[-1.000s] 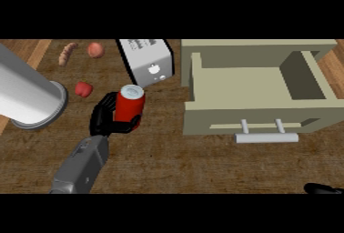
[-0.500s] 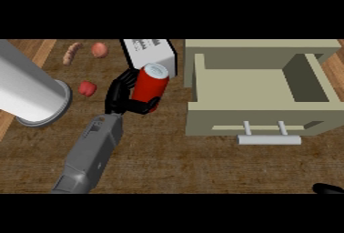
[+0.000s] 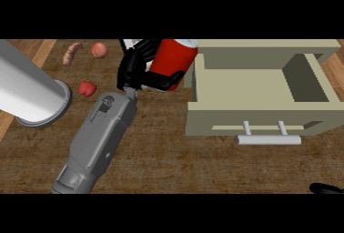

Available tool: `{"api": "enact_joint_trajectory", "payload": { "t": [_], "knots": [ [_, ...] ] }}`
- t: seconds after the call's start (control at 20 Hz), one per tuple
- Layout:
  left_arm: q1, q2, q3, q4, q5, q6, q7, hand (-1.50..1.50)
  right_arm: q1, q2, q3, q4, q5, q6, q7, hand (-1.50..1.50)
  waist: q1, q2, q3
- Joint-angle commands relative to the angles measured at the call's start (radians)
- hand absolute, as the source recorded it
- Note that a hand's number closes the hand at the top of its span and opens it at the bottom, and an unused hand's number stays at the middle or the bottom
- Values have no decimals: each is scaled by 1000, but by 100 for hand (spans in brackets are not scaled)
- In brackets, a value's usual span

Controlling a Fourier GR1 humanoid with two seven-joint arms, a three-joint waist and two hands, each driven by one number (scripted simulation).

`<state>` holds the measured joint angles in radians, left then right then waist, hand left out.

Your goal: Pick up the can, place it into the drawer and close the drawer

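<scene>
My left hand (image 3: 136, 73) is shut on the red can (image 3: 173, 56), its fingers curled round the can's lower part. The can is held above the counter, tilted, right beside the left wall of the beige drawer (image 3: 201, 113). That drawer stands pulled open, its inside showing nothing in it, and its pale bar handle (image 3: 269, 139) faces me. Only a black tip of my right hand (image 3: 326, 188) shows at the lower right corner.
A big white cylinder (image 3: 30, 93) lies at the left. Near it sit a small red piece (image 3: 87, 88), a pink round item (image 3: 99, 49) and a sausage-shaped item (image 3: 70, 53). A white box (image 3: 136, 43) is mostly hidden behind my left hand.
My left hand has lifted the can and carried it up and to the right, from mid-counter to the drawer's left wall. The can now hides most of the white box.
</scene>
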<state>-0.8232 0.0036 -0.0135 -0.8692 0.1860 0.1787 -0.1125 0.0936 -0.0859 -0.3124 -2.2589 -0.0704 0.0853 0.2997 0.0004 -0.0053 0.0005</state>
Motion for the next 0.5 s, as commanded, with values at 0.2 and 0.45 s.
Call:
{"api": "enact_joint_trajectory", "payload": {
  "t": [0.2,0.45],
  "knots": [
    [-156,-3,-108,-138,19,146,223,150,-27,-17,-39,37,-26,-3,1,-150,-10,4,0],
    [-297,-3,-99,-78,4,171,327,150,-51,-45,-57,30,-46,7,10,-150,-13,5,0]
  ]
}}
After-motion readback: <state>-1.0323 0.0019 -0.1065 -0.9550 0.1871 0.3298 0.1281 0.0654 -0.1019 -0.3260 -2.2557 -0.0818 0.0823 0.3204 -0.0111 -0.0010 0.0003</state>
